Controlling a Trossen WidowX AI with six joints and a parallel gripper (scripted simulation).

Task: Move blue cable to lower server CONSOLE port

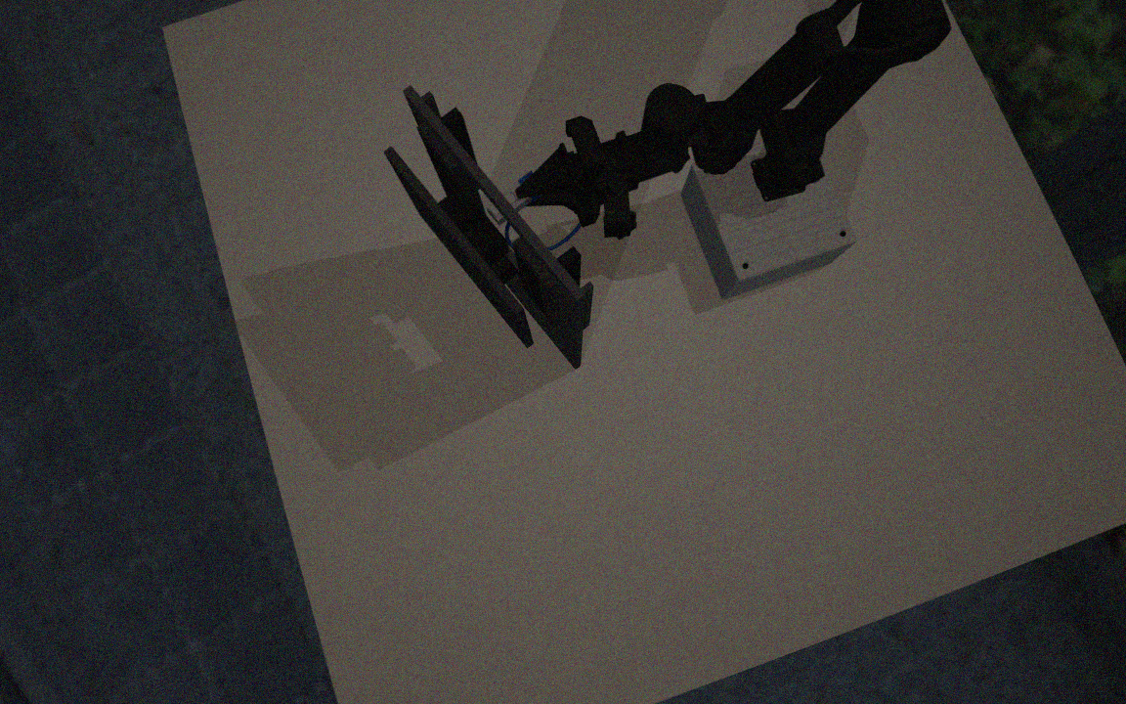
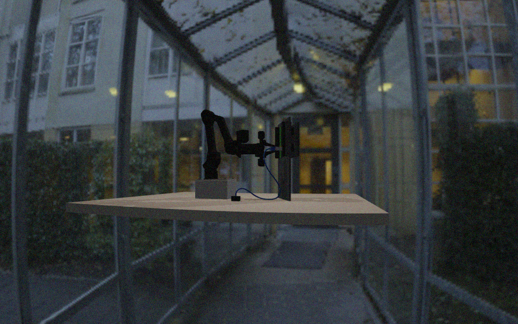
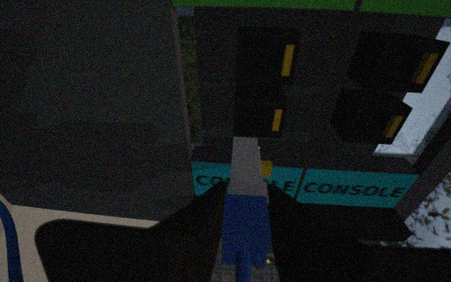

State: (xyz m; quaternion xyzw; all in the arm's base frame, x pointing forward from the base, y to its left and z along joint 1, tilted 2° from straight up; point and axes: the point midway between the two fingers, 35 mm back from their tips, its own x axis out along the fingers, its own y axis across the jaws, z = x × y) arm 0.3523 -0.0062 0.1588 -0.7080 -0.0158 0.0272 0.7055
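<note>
Gripper (image 1: 525, 191) (image 2: 275, 149) (image 3: 246, 189) shut on plug (image 3: 246, 229), nr CONSOLE ports (image 3: 258, 121)

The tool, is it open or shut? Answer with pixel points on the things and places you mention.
The tool (image 1: 523, 188) (image 2: 273, 148) (image 3: 246, 189) is shut on the blue plug (image 1: 526, 177) (image 2: 271, 149) (image 3: 246, 229): the wrist view shows dark fingers against both sides.

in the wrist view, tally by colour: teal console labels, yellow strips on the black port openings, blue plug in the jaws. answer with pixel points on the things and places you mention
teal rectangular labels reading CONSOLE (image 3: 358, 189): 2
narrow yellow strips beside black port openings (image 3: 287, 60): 4
blue boxy plug body held in the jaws: 1
total: 7
</note>
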